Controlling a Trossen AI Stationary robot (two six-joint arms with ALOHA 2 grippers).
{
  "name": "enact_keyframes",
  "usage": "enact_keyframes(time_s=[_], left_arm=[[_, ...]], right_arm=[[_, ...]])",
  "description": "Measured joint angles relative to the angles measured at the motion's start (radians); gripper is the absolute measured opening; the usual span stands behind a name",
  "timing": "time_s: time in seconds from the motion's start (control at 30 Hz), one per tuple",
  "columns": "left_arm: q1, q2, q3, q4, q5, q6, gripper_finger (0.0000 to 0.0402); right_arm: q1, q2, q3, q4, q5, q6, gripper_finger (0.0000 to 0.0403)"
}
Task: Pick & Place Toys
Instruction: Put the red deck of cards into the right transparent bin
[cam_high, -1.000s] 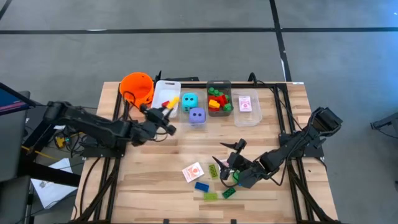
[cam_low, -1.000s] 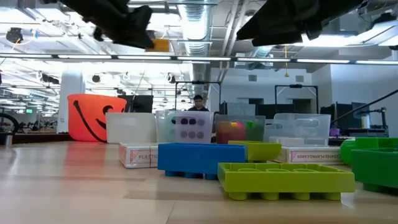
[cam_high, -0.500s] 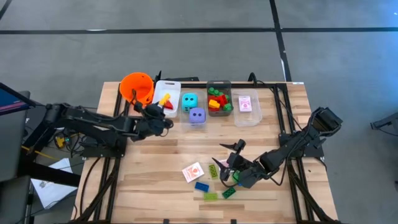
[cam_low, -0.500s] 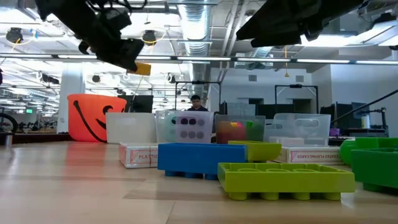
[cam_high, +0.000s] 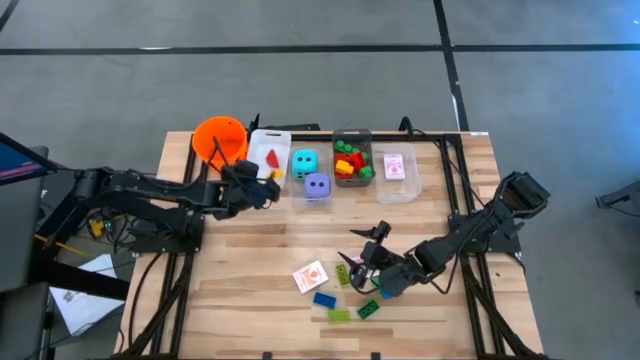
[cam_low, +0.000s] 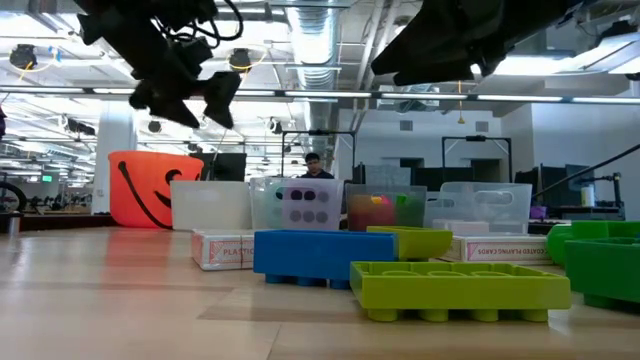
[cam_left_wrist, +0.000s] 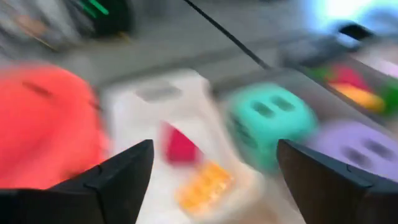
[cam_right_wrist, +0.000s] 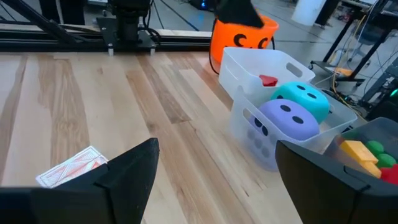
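Two end effectors in play. Left end effector (cam_high: 262, 185) hovering over the white bin (cam_high: 262, 147) at the far left of the table (cam_high: 240, 290), fingers (cam_left_wrist: 118, 180) now spread apart and holding nothing. Gone from its grip: the yellow brick (cam_left_wrist: 202, 185), carried between the fingers half a second ago, now lying loose in that bin just beside the red wedge (cam_left_wrist: 180, 146). One more toy sorted, then. Teal die (cam_high: 305, 161) and purple die (cam_high: 317, 185) sitting in the next bin along, more bricks in the bin (cam_high: 352, 162) after that, a card deck (cam_high: 395, 166) in the far-right bin.

Right end effector (cam_high: 372, 270) well above the near-centre cluster, shifted slightly left of where it was a second back, splayed wide and gripping nothing. Below and beside it, waiting: a card pack (cam_high: 310, 276), a blue brick (cam_high: 324, 299), a lime brick (cam_high: 338, 315), a green brick (cam_high: 368, 310). Likely next pick from this pile, judging by the right arm's position. Orange bucket (cam_high: 219, 139) untouched at the far-left corner.
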Motion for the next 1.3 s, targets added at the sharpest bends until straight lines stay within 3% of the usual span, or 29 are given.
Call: enact_keyframes(time_s=[0.23,0.37,0.53,0.7,0.8,1.07,1.3], left_arm=[[-0.067,0.050,0.000,0.224,0.600,0.044,0.0331],[-0.200,0.142,0.001,0.462,0.758,0.115,0.0319],[-0.387,0.278,0.001,0.662,0.736,0.135,0.0312],[-0.539,0.374,0.019,0.672,0.518,0.134,0.0319],[-0.587,0.407,0.054,0.623,0.457,0.120,0.0327],[-0.625,0.478,0.177,0.436,0.492,0.083,0.0362],[-0.611,0.458,0.182,0.381,0.551,0.081,0.0373]], right_arm=[[0.033,0.000,0.000,0.001,0.000,-0.090,0.0317],[0.036,0.000,0.000,0.000,-0.001,-0.102,0.0317],[0.036,0.000,0.000,-0.007,-0.017,-0.102,0.0317],[0.036,0.000,0.000,-0.008,-0.029,-0.102,0.0317],[0.035,0.000,0.000,-0.007,-0.046,-0.102,0.0317],[0.018,0.000,0.000,-0.010,-0.046,-0.103,0.0317],[-0.012,0.000,0.000,-0.022,-0.045,-0.161,0.0317]])
